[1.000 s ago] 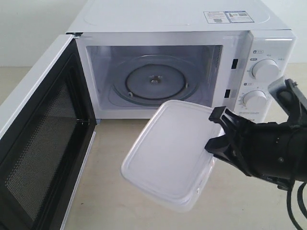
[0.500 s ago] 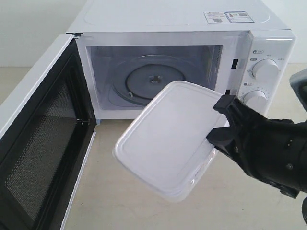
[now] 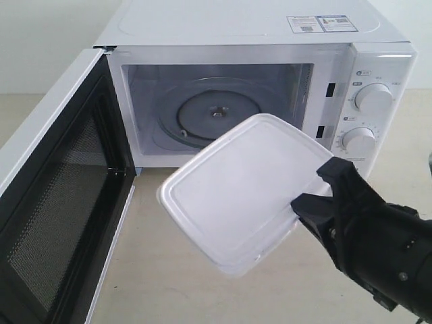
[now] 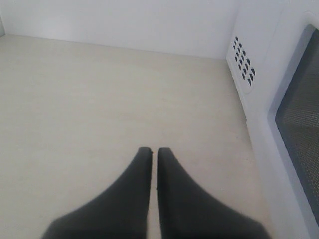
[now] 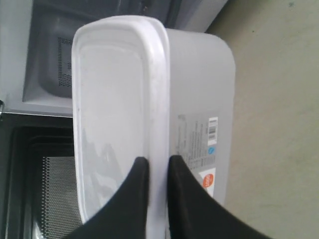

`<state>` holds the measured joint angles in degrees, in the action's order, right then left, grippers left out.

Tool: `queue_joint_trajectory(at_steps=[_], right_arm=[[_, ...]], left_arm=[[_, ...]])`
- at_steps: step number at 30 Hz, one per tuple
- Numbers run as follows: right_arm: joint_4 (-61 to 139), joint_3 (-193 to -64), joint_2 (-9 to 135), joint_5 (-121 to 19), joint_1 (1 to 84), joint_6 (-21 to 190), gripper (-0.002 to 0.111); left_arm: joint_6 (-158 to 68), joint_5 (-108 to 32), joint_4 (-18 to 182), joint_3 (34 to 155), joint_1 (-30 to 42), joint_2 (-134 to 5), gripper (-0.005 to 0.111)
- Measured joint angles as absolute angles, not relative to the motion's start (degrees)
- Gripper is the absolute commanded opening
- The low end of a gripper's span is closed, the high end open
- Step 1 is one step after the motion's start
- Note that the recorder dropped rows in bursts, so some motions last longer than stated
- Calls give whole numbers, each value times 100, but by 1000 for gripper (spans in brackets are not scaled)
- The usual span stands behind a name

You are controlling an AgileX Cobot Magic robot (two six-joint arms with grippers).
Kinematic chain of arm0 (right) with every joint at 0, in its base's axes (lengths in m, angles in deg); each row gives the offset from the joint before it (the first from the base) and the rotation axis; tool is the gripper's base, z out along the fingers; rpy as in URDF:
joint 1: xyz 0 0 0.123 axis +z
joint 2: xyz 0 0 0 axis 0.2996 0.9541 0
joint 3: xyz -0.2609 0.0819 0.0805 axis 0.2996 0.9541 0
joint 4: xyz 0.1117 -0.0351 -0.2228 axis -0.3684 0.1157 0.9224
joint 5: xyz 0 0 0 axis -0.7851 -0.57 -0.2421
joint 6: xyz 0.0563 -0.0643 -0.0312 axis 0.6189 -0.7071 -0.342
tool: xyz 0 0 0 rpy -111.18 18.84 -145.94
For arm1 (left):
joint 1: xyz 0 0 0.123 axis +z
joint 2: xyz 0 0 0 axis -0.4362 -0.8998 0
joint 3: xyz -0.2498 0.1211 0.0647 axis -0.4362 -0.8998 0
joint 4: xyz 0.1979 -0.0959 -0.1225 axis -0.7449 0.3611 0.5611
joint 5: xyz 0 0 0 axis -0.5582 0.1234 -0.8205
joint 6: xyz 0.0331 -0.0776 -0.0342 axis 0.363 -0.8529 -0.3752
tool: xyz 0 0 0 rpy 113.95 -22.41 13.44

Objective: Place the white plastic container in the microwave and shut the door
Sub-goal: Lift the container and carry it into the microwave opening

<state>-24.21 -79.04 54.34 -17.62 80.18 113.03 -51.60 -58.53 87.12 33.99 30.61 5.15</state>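
My right pincer (image 3: 317, 189) is pinching the lid rim of the white plastic container (image 3: 236, 185) on one long side, one finger on the lid and one under the rim. Over the last second I have swung the box up and toward the microwave (image 3: 236, 27), so its far corner now overlaps the lower right of the mouth, just in front of the turntable (image 3: 216, 115). It hangs in the air above the bench (image 3: 169, 283), tilted, lid toward the camera, and I judge it not yet inside. The door (image 3: 54, 202) stands wide open on the left, so the way in is clear; levelling the box comes next. My left pincer (image 4: 153, 152) is pressed together on nothing, beside the door.
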Motion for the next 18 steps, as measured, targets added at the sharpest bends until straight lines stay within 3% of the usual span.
queue_joint_trajectory(at_steps=[9, 18], right_arm=[[-845, -7904, 6592, -772, 8027, 13559, 0], [-735, -8335, 7538, -339, 8012, 14084, 0]], left_arm=[[-5160, -5853, 8712, 3399, 3061, 515, 4], [-5160, -5853, 8712, 3399, 3061, 515, 4]])
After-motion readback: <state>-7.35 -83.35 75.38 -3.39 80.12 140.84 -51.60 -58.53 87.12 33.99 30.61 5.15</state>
